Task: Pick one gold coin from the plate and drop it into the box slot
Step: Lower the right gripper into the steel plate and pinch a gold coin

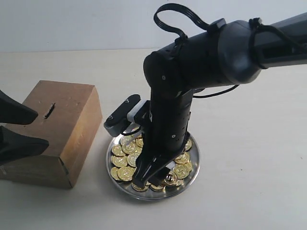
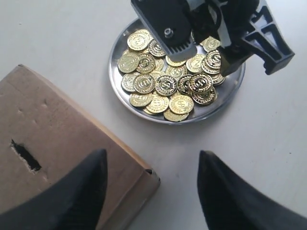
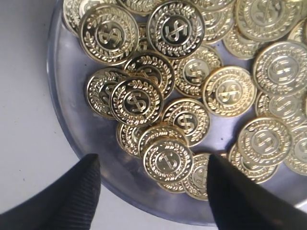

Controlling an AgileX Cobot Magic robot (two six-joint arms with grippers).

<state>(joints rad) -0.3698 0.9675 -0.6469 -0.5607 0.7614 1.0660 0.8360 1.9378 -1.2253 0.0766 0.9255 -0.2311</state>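
The shiny silver plate [image 1: 194, 168] holds a heap of gold coins [image 1: 123, 161] and stands just right of the brown cardboard box [image 1: 72, 124]. The dark slot [image 1: 49, 110] is cut in the box's top. My right gripper [image 1: 149, 180] points down into the plate's near side, open. In the right wrist view its fingertips straddle one gold coin [image 3: 168, 161] near the plate's rim [image 3: 91, 132], and nothing is gripped. My left gripper [image 2: 151, 165] stands open and empty over the box [image 2: 57, 129] at its corner nearest the plate, with the slot [image 2: 26, 156] off to one side.
Box and plate rest on a pale tabletop [image 1: 249, 158]. The right arm's black body [image 1: 192, 62] reaches in from the upper right and hides the plate's far part. A torn corner of the box [image 2: 152, 175] shows between the left fingers.
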